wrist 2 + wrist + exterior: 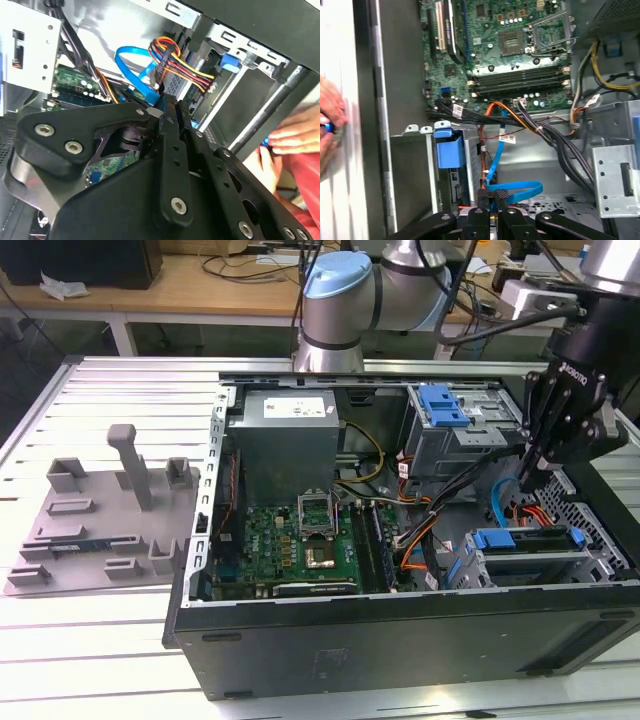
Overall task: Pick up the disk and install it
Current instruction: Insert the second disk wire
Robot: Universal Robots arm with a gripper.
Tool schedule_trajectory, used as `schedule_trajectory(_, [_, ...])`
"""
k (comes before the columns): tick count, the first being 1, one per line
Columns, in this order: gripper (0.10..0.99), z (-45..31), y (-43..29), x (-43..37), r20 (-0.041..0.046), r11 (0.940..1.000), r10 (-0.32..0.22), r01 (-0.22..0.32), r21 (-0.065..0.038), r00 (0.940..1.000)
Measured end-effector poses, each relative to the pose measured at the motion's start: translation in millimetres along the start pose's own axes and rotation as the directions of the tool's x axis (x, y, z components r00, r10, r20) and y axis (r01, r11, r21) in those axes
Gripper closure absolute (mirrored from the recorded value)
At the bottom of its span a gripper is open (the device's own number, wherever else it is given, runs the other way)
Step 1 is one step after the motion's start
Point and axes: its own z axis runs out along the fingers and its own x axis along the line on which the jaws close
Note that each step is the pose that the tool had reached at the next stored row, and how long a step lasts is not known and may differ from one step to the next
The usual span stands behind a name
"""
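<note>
black gripper [537, 472] with fingers at the end of the blue cable, hanging in the open computer case [400, 635], just above the blue-bracketed silver disk [525, 540] sitting in its bay

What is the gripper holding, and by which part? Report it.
Cannot be told. The gripper sits at the plug end of the blue cable, above the disk in its bay; whether it grips the plug is hidden.

Only one print is coming through legibly. A white label [295, 407] is sitting on the grey power supply [285, 450] at the case's [400, 635] eleven o'clock, its lines too small to read; white "ROBOTIQ" lettering is running along the gripper [527, 480] at three o'clock.
</note>
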Motion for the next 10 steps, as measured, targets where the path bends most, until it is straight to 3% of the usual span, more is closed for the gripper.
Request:
schedule_trajectory(1, [0.925, 0.3, 0.0, 1.6, 0.0225, 1.0000, -0.001, 0.000, 0.003, 0.9997])
schedule_trajectory(4, [0.925, 0.8, 0.8, 4.6, 0.0622, 0.9999, -0.001, 0.000, 0.016, 0.9981])
schedule_trajectory(5, [0.925, 1.2, 1.9, 6.7, 0.0685, 0.9998, -0.001, -0.001, 0.019, 0.9977])
schedule_trajectory(6, [0.925, 2.2, 5.4, 11.0, 0.0691, 0.9998, 0.000, -0.001, 0.022, 0.9976])
schedule_trajectory(7, [0.925, 3.4, 7.7, 16.7, 0.0705, 0.9995, 0.000, -0.003, 0.031, 0.9975])
schedule_trajectory(8, [0.925, 3.8, 7.8, 19.0, 0.0768, 0.9989, 0.002, -0.005, 0.047, 0.9970])
schedule_trajectory(9, [0.925, 4.2, 7.8, 21.1, 0.0883, 0.9978, 0.003, -0.009, 0.066, 0.9961])
schedule_trajectory(10, [0.925, 4.7, 8.6, 23.6, 0.1093, 0.9970, 0.003, -0.011, 0.076, 0.9940])
